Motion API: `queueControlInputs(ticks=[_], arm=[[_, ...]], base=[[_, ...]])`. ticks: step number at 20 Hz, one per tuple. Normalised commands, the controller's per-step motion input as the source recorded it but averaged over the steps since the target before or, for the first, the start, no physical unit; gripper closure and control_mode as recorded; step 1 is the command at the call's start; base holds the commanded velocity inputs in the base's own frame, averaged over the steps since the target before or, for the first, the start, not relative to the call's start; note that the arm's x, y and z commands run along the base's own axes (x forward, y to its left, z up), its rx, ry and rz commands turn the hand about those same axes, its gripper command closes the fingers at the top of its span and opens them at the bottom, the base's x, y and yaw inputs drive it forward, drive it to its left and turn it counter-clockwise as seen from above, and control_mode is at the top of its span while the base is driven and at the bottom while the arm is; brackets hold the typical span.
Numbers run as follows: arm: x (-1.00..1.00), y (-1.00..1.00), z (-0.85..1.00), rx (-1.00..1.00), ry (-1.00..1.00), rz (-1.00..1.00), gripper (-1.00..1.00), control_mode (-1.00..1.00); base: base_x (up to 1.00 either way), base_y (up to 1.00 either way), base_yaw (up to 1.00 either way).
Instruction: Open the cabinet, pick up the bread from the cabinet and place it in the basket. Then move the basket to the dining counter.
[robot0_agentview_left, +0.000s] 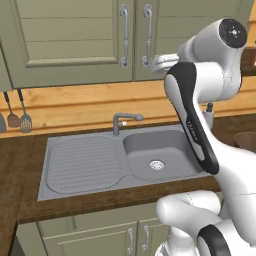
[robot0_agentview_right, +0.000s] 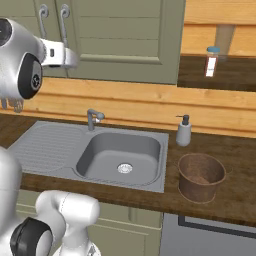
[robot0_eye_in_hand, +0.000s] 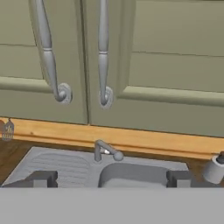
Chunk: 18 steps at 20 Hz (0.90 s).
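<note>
Gripper (robot0_eye_in_hand: 109, 178) jaws wide apart, empty, facing cabinet (robot0_eye_in_hand: 131, 65) handles (robot0_eye_in_hand: 103, 52); both doors shut. Basket (robot0_agentview_right: 201, 176) upright on counter (robot0_agentview_right: 235, 190), right of sink (robot0_agentview_right: 120, 157), near soap dispenser (robot0_agentview_right: 183, 131).

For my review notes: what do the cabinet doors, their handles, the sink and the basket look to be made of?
Cabinet: likely painted wood, matte sage green, panelled. Handles: seemingly metal, curved silver bars with a soft sheen. Sink: probably brushed steel, uniform grey with a ribbed drainer. Basket: brown, mottled and dull; wood or woven fibre, unclear.
</note>
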Motion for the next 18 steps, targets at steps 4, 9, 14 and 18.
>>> queueControlInputs(ticks=[4, 9, 14, 18], arm=[[0.21, 0.1, 0.5, 0.0, -0.21, 0.0, -1.0, -1.0], [0.25, 0.25, 0.58, 0.0, -0.09, 0.0, -1.0, -1.0], [0.38, 0.16, 0.13, 0.0, 0.0, 0.0, -1.0, -1.0], [0.36, 0.0, -0.07, 0.0, 0.0, 0.0, -1.0, -1.0]], base=[[0.0, 0.0, 0.0], [0.0, 0.0, 0.0], [0.0, 0.0, 0.0], [0.0, 0.0, 0.0]])
